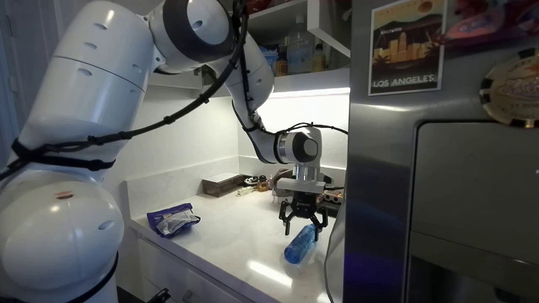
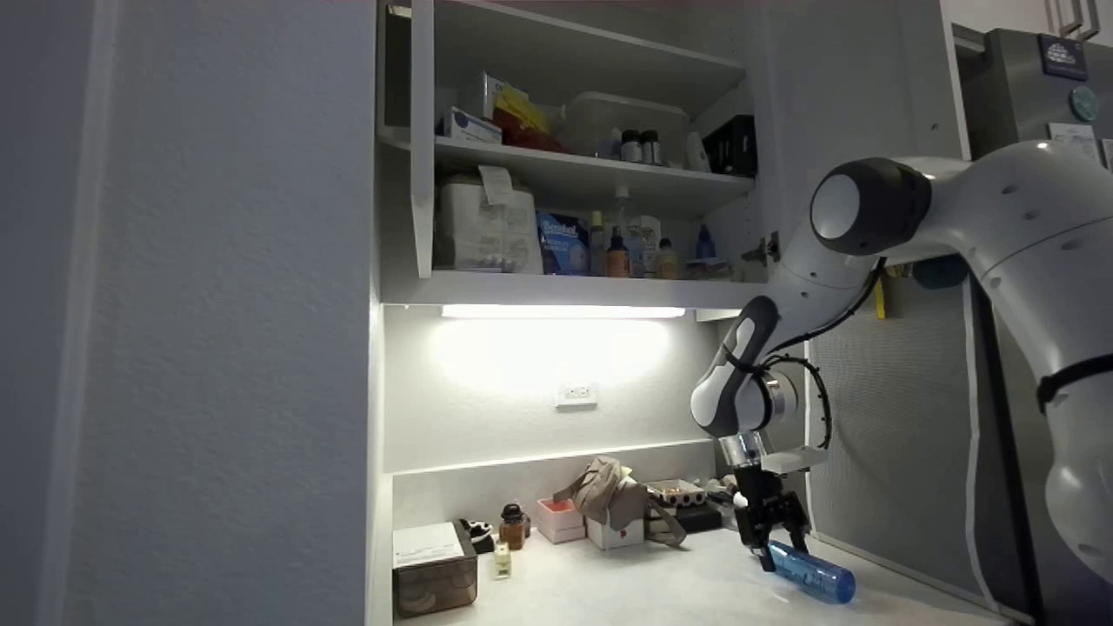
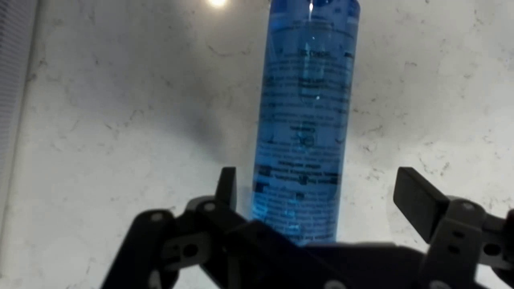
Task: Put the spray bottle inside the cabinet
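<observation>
In an exterior view, left to right. Cabinet: toward 12 o'clock, open at the front; bottle not in it. Fingers: at 5 o'clock from the cabinet, spread, pinching nothing. Bottle: lying on its side on the tabletop, running out from the fingers toward 4 o'clock; its spray end not visible. Wrist view: fingers at 8 and 4 o'clock of the bottle, apart from it, the gap narrower at 8.

Progress, judged: early. Cabinet is open and the fingers appear lined up over the bottle; the grasp looks like the step in hand. Outstanding: pinch, lift, carry toward 11 o'clock, set inside, release.
</observation>
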